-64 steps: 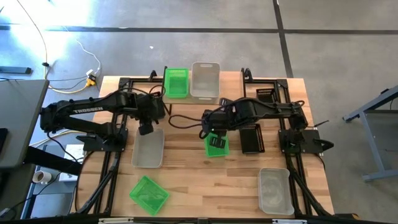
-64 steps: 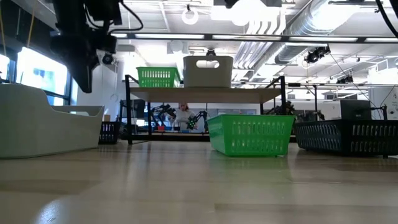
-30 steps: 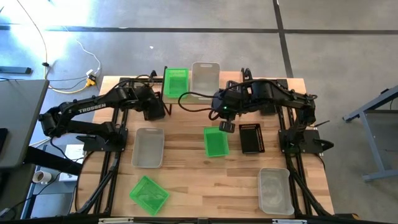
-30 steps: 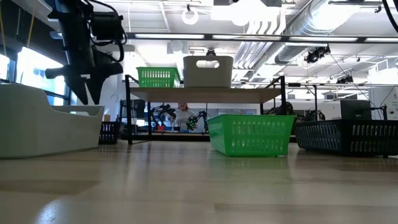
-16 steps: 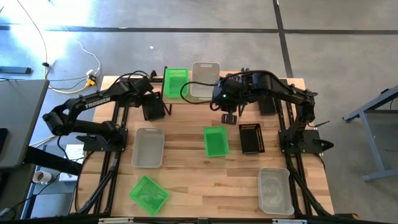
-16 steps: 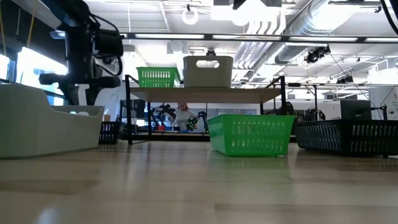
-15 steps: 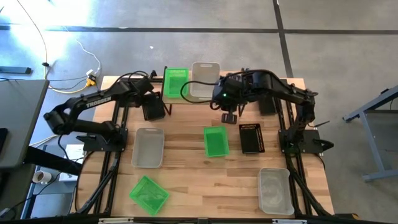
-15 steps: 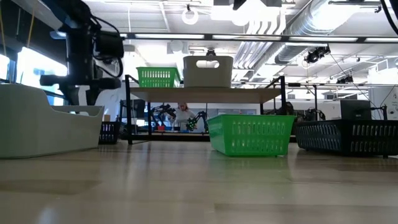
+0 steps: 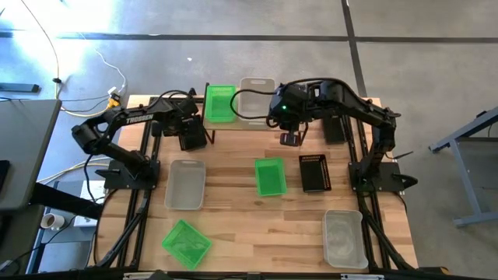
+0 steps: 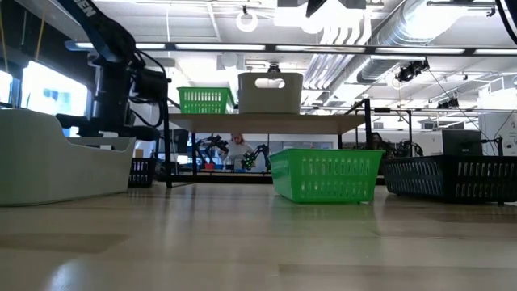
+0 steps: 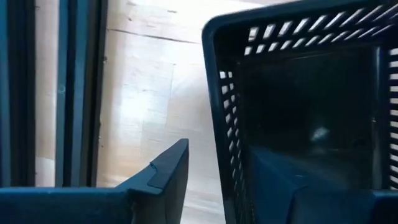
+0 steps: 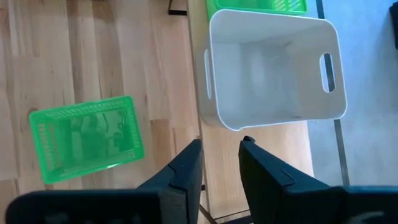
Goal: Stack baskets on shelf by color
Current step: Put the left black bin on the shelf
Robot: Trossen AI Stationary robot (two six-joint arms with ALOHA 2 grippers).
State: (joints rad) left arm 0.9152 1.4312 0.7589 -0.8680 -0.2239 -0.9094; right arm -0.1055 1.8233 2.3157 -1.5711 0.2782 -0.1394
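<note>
A green basket (image 9: pixel 220 103) and a whitish basket (image 9: pixel 255 99) stand on the shelf (image 9: pixel 268 124). My left gripper (image 11: pixel 217 158) is open over a black basket (image 9: pixel 192 138) on the table by the shelf's left leg. One finger (image 11: pixel 165 174) is outside its wall (image 11: pixel 225 106) and the other inside. My right gripper (image 12: pixel 221 165) is open and empty above the shelf plank (image 12: pixel 255 146), beside the whitish basket (image 12: pixel 273 68). Another green basket (image 9: pixel 271 176) sits on the table's middle. My left gripper comes at the black basket from above with its fingers on either side of one wall (image 11: pixel 225 106). Table shows between the outer finger and the wall. Whether the inner finger (image 11: pixel 273 186) touches the wall, I cannot tell.
On the table lie a whitish basket (image 9: pixel 185 184) at the left, a black one (image 9: pixel 314 173) right of centre, a green one (image 9: pixel 185 243) near the front left and a whitish one (image 9: pixel 345 237) at the front right. Bare wood lies between them.
My right gripper has moved from above the middle green basket toward the far edge and now hangs over the shelf. My left gripper has come down at the black basket by the shelf's left leg. No basket has moved.
</note>
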